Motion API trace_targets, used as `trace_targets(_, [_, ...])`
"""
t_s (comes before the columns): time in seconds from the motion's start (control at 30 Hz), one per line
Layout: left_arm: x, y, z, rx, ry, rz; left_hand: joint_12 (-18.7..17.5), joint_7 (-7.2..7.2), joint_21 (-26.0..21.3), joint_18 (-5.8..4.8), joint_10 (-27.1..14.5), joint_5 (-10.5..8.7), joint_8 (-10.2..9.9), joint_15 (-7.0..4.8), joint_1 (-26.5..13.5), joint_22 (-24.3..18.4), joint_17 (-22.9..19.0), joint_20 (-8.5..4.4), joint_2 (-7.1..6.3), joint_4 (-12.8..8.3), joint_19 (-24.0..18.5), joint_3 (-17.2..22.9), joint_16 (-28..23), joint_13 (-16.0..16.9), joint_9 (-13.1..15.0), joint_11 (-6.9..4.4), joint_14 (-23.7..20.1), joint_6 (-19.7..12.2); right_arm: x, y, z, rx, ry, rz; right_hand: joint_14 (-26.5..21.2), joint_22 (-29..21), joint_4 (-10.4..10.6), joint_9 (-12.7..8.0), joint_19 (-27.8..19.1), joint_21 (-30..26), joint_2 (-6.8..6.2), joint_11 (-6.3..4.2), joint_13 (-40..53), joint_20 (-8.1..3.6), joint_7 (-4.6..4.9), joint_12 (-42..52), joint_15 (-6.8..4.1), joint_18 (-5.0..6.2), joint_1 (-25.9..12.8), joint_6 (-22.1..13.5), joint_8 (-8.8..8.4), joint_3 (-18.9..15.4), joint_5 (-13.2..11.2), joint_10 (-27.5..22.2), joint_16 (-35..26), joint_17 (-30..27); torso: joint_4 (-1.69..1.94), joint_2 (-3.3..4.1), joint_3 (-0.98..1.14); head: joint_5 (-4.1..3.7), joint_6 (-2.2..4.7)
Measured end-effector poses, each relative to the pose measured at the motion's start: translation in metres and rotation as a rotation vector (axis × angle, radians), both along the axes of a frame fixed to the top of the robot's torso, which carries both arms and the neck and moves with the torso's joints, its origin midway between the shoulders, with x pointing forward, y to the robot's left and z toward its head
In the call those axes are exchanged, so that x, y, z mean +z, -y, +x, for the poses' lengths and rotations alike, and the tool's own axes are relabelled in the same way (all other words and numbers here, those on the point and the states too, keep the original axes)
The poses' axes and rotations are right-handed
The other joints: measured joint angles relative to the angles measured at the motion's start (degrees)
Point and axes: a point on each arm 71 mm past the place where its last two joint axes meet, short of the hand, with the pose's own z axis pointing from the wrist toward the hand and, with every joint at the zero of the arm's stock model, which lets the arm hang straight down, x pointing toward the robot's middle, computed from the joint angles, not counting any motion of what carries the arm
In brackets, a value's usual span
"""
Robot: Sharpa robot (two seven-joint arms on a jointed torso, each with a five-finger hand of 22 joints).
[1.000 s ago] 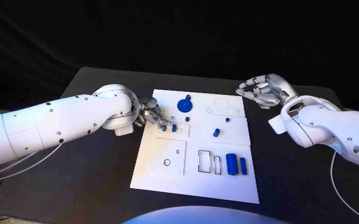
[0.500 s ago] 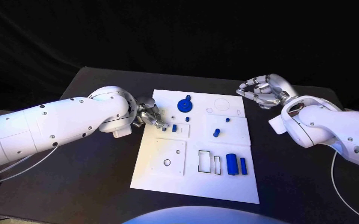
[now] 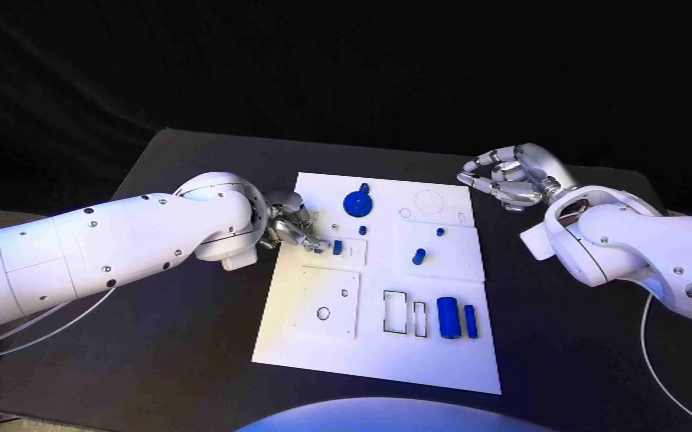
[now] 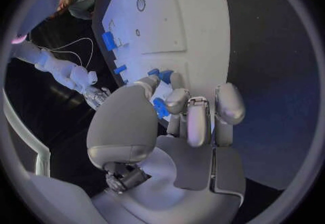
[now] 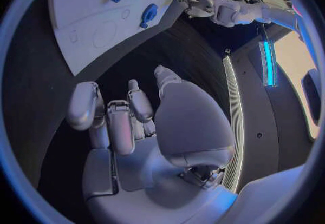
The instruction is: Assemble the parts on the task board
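The white task board (image 3: 378, 360) lies in the middle of the black table. My left hand (image 3: 293, 224) is at the board's left edge, and its fingertips hover over a small blue peg (image 4: 160, 108) that stands in a square plate. A second small blue peg (image 3: 336, 246) stands just right of it. My right hand (image 3: 508, 178) hovers over the table beyond the board's far right corner, fingers loosely bent and holding nothing. The same hand (image 5: 129, 116) appears in the right wrist view with its palm bare.
A blue round part (image 3: 355, 200) sits near the board's far edge, with a tiny blue piece (image 3: 362, 229) below it. A blue peg (image 3: 417, 255) stands mid-board. Two blue cylinders (image 3: 447, 316) lie at the near right beside rectangular slots (image 3: 394, 313).
My left hand has barely moved, and its fingers now cover the left one of the two small pegs. The right hand has stayed put.
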Motion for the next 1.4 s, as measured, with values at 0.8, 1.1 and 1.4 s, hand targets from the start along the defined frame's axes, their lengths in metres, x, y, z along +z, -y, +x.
trace_targets(0.8, [-0.0017, 0.0040, -0.0004, -0.004, 0.008, -0.008, 0.0, 0.20, 0.0, 0.00, 0.0, 0.24, -1.1, 0.18, 2.0, 0.0, 0.0, 0.20, 0.15, -0.2, -0.2, 4.0, 0.0, -0.2, -0.9, 0.00, 0.2, -0.2, -0.0015, 0.0005, -0.0002, -0.002, -0.003, -0.001, 0.0, 0.0, 0.0, 0.0, 0.0, 0.0, 0.00, 0.00, 0.0, 0.00, 0.00, 0.0, 0.00, 0.00, 0.0, 0.0, 0.00, 0.0, 0.0, 0.0, 0.0, 0.0, 0.03, 0.02, -0.02, -0.06, -0.14])
trace_targets(1.1, [-0.0009, 0.0045, 0.0008, -0.006, 0.010, -0.010, 0.0, 0.22, 0.0, 0.00, 0.0, 0.20, -1.1, 0.18, 5.1, 0.1, 0.0, 0.20, -1.35, -0.2, -0.2, 8.6, 0.0, -0.3, -1.1, 0.00, 0.2, -0.2, -0.0017, 0.0007, -0.0002, -0.002, -0.003, -0.001, 0.0, 0.0, 0.0, 0.0, 0.0, 0.0, 0.00, 0.00, 0.0, 0.00, 0.00, 0.0, 0.00, 0.00, 0.0, 0.0, 0.00, 0.0, 0.0, 0.0, 0.0, 0.0, 0.03, -0.01, -0.02, -0.10, -0.29])
trace_targets(1.4, [-0.0005, 0.0055, 0.0012, -0.010, 0.010, -0.012, 0.0, 0.22, 0.0, 0.00, -0.1, 0.01, -1.1, 0.18, 8.8, 0.3, 0.0, 0.20, -3.85, 1.8, -0.2, 15.7, 0.0, -0.6, -0.7, -0.11, 0.2, -0.6, -0.0020, 0.0009, -0.0002, -0.003, -0.004, -0.001, 0.0, 0.0, 0.0, 0.0, 0.0, 0.0, 0.00, 0.00, 0.0, 0.00, 0.00, 0.0, 0.00, 0.00, 0.0, 0.0, 0.00, 0.0, 0.0, 0.0, 0.0, 0.0, 0.04, -0.01, -0.02, -0.14, -0.33])
